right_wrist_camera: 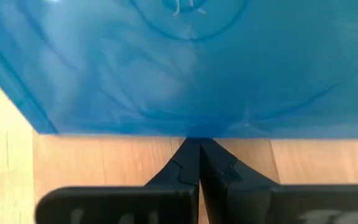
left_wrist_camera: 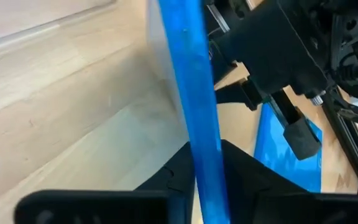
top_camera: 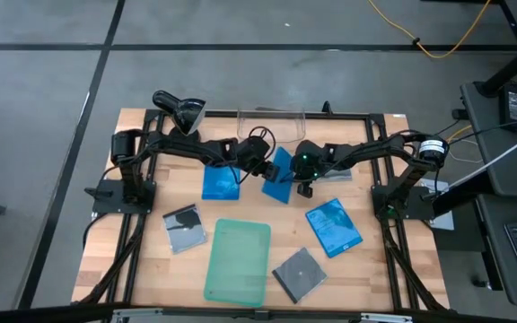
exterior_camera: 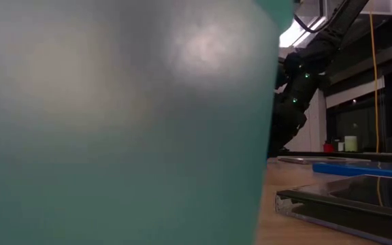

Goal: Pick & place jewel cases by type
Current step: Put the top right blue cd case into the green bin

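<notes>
A blue jewel case stands tilted up at the table's middle, between my two grippers. My left gripper comes from the left and is shut on it. In the left wrist view the case shows edge-on. My right gripper is shut, its tips at the case's edge. Two more blue cases lie flat on the wood. Two grey cases lie flat near the front. My left gripper pinches the blue case's edge between its two fingers, one on each face. The fingers slant down from the table's left. The case sits steeply tilted in the hold. My right gripper sets its shut fingertips against the middle of one edge of the same case, slanting down from the table's right. The case's broad face rises beyond the tips.
A pale green tray lies at the front middle and fills most of the low view. A clear bin stands at the far edge. A black frame runs round the tabletop.
</notes>
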`<state>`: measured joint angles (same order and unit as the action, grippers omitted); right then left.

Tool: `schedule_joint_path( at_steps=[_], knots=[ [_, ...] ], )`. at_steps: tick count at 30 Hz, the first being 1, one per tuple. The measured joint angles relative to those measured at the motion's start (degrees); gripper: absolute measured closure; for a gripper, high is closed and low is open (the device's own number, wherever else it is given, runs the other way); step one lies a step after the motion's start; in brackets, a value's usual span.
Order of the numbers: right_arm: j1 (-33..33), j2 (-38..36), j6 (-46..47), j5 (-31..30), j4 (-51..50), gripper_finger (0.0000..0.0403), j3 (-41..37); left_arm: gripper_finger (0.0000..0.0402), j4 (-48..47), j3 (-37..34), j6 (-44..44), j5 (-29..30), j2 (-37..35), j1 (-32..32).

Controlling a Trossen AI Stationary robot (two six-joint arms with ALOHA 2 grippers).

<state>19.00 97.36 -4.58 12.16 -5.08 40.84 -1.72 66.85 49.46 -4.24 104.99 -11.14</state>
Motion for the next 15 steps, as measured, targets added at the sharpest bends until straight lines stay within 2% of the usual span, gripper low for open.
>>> schedule_joint_path(
  at_steps=[8, 15],
  knots=[
    [-0.09, -1.53, 1.49, 0.33, -1.25, 0.0397, -0.03, 0.0369, -0.09, -0.04, -0.33, 0.01, -0.11, -0.1],
    [-0.13, -9.33, 0.46, -8.23, -10.32, 0.0397, -0.31, 0.037, -3.32, -0.11, -2.34, -1.48, -1.57, 0.23]
  ],
)
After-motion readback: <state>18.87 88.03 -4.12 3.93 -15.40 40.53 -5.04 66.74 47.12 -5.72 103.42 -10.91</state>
